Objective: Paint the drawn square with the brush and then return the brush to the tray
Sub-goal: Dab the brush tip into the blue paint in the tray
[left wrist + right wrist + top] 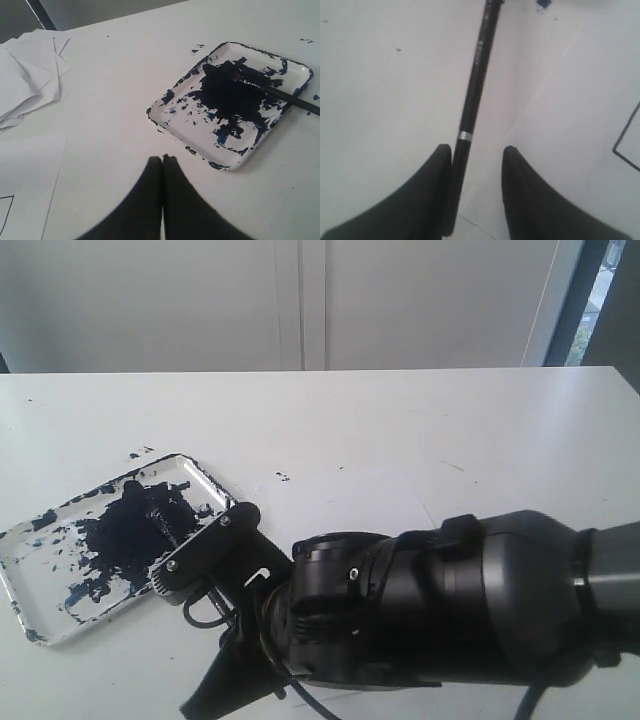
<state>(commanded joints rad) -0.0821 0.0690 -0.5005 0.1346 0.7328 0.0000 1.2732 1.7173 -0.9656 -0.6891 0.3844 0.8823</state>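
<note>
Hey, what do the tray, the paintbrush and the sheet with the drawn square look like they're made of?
Tray: glossy white with a thin raised rim, probably enamelled metal or hard plastic; the look doesn't settle which.
Brush: smooth black handle with a soft sheen, lacquered wood or plastic; its silver band looks like metal.
Sheet: thin matte white paper, lying flat with a crisp edge.

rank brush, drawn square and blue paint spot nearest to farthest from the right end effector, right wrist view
1. brush: below the right end effector's open jaws.
2. drawn square: its corner, on the paper to one side.
3. blue paint spot: beside the brush, at the top edge of the view.
</note>
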